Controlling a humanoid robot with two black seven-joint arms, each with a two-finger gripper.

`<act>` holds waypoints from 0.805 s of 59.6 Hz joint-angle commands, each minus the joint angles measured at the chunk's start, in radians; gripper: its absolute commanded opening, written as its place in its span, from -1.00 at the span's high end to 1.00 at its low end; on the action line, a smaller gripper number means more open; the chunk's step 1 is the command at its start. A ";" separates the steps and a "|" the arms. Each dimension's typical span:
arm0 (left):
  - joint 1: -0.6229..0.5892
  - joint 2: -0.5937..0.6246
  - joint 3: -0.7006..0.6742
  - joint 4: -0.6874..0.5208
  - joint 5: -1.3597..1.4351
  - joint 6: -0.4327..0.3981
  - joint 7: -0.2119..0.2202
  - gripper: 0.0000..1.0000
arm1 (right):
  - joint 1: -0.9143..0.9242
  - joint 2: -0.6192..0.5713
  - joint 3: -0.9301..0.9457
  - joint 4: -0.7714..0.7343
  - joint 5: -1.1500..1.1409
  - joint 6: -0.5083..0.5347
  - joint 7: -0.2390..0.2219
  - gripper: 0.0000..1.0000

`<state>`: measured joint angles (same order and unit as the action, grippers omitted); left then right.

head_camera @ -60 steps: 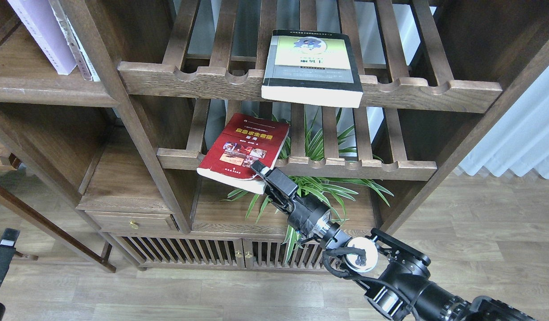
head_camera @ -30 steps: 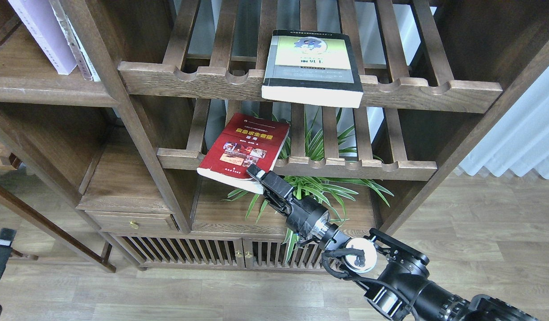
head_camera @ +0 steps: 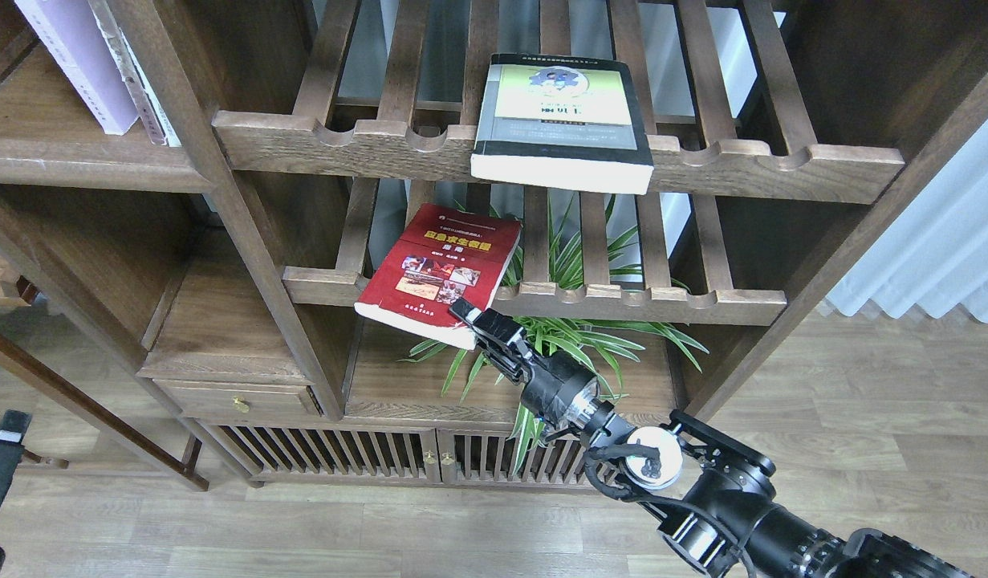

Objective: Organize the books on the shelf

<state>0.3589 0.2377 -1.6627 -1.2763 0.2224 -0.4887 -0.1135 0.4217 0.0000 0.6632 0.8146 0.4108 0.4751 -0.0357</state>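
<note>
The red book (head_camera: pixel 437 273) lies tilted on the lower slatted rack (head_camera: pixel 622 303), its near edge hanging over the front rail. My right gripper (head_camera: pixel 464 310) reaches up from the lower right to the book's near right corner. One finger lies over that corner; the other is hidden, so its state is unclear. The yellow-green book (head_camera: pixel 562 120) lies flat on the upper slatted rack (head_camera: pixel 782 164). The lavender-white book (head_camera: pixel 76 64) stands leaning on the solid shelf (head_camera: pixel 76 164) at the upper left. My left gripper (head_camera: pixel 4 461) is a dark shape at the lower left edge.
A green potted plant (head_camera: pixel 574 337) fills the compartment behind and under my right wrist. A drawer with a brass knob (head_camera: pixel 238 401) and slatted cabinet doors (head_camera: pixel 381 461) sit below. White curtains (head_camera: pixel 943 241) hang at the right over the wooden floor.
My right gripper shifted slightly along the red book's near corner, first left, then back right. The books have not moved. The left arm stayed in place.
</note>
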 commanded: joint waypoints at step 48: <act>-0.027 0.173 0.569 -0.029 -0.466 0.000 0.023 -0.98 | -0.270 0.000 -0.066 0.127 -0.138 0.014 -0.355 0.93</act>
<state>0.3535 0.3916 -1.1795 -1.2991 -0.1741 -0.4887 -0.0878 0.1864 -0.0001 0.5984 0.9330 0.2880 0.4890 -0.3401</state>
